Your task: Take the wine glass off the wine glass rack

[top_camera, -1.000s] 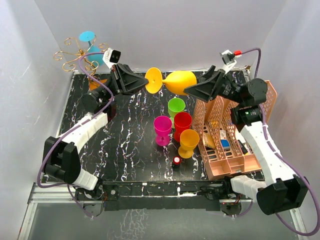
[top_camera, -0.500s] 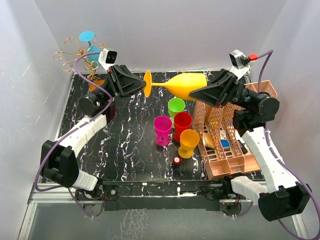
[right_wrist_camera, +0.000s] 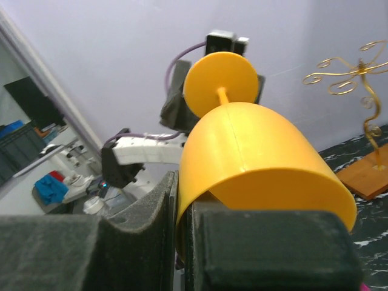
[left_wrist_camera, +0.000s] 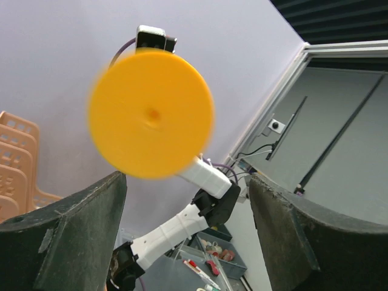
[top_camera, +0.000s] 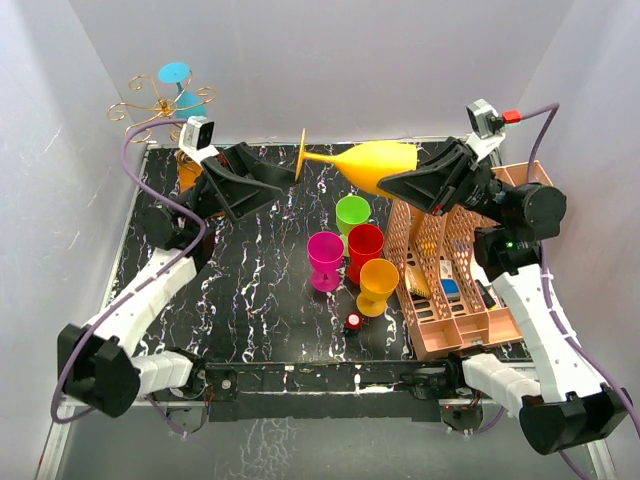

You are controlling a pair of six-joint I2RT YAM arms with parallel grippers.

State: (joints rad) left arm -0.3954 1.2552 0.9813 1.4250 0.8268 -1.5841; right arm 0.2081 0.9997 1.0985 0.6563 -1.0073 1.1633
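I count six wine glasses, yellow [top_camera: 375, 165], blue [top_camera: 188, 100], green [top_camera: 352, 213], red [top_camera: 365, 243], pink [top_camera: 325, 250] and orange [top_camera: 379, 277], plus one gold wire rack [right_wrist_camera: 367, 176], one pink lattice basket [top_camera: 420, 240] and one small red-and-black object [top_camera: 354, 321].

**Orange glass clamped at the bowl**

The right fingers [right_wrist_camera: 267, 248] are closed on the bowl's edge of the orange wine glass [right_wrist_camera: 254, 157]. It lies sideways, its round foot [right_wrist_camera: 221, 83] pointing at the left arm [right_wrist_camera: 148, 151] behind. At the left, the gold wine glass rack [right_wrist_camera: 364, 79] stands on the black marbled desk [right_wrist_camera: 373, 221].
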